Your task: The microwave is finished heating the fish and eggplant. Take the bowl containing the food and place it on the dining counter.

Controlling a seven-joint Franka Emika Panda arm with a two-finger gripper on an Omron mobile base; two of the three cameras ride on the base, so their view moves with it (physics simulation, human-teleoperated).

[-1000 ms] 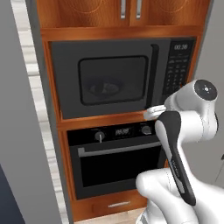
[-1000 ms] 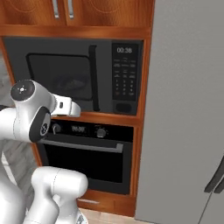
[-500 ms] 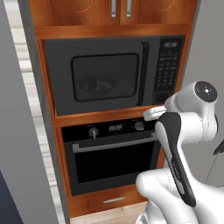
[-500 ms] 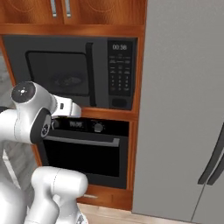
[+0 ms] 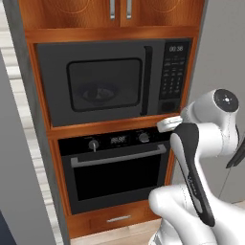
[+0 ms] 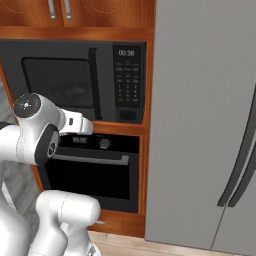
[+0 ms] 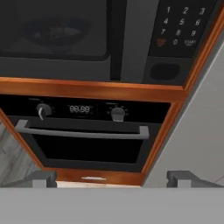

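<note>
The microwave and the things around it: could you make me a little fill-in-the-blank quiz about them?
1. The door of the microwave is ____.
2. Directly below it sits a black ____ with two knobs.
3. The keypad panel is on the microwave's ____ side, as seen in the base views.
4. The tall grey fridge stands to the ____ of the microwave.

Missing words: closed; oven; right; right

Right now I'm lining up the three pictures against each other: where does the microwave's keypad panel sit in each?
Left base view: keypad panel in the upper right, right of the windowed door.
Right base view: upper centre, just left of the grey fridge.
Hand view: top right corner, partly cut off by the top edge.
Shared landmark: the black oven directly below, with its two knobs and bar handle.
</note>
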